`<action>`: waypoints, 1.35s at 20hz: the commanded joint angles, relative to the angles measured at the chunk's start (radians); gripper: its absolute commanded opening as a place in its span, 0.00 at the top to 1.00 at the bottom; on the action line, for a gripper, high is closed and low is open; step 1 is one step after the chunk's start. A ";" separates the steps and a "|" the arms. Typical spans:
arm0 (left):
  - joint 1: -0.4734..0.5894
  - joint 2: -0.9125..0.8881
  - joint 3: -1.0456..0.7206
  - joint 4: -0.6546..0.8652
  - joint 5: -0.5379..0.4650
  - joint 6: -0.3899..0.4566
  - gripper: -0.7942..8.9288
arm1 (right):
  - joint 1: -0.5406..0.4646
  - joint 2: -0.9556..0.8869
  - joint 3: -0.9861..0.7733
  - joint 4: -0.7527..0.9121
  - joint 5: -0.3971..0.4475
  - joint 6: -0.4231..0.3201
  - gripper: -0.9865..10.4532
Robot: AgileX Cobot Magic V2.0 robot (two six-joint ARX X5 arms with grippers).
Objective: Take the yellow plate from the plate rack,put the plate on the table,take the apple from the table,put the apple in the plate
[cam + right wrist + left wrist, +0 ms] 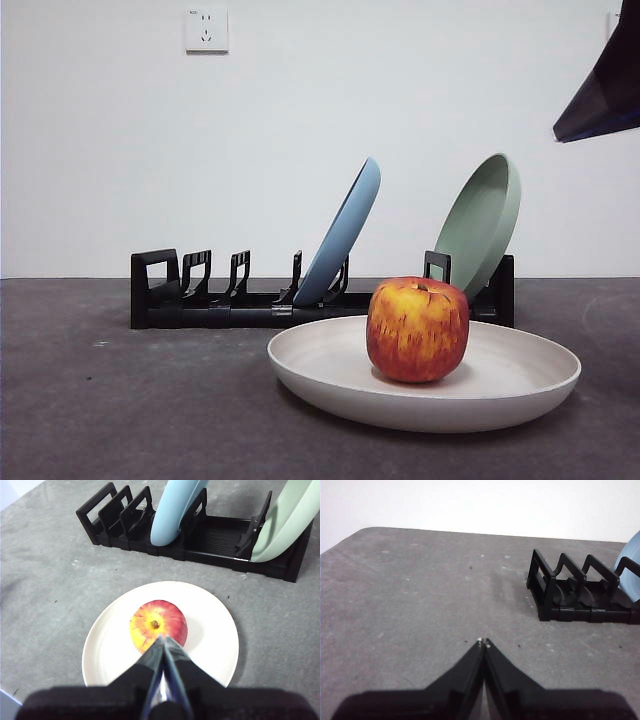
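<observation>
Sitting upright in the middle of the yellow plate (500,385) was the apple (418,330), with the plate flat on the table (120,400) just in front of the plate rack (230,305). A light blue plate (345,235) and sage green plate (482,222) leaned in the rack. Right gripper (163,639) hung above the apple, jaws pressed together. Left gripper (483,641) was off over bare table near the rack's end, pinched closed too, holding nothing.

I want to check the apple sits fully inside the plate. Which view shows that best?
The right wrist view: it looks down on the apple lying inside the yellow plate, rim visible nearly all round. The front view shows the apple side-on only, the plate's near rim showing just below its base. The left wrist view shows neither.
</observation>
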 commanded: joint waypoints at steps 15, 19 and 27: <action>0.004 -0.002 -0.014 -0.008 -0.004 -0.023 0.92 | 0.002 -0.002 -0.006 0.006 0.003 0.009 0.91; 0.004 -0.002 -0.014 -0.008 -0.004 -0.023 0.92 | -0.003 -0.020 -0.006 -0.011 0.003 0.009 0.91; 0.004 -0.002 -0.014 -0.008 -0.005 -0.023 0.92 | -0.449 -0.383 -0.062 -0.021 -0.005 -0.138 0.91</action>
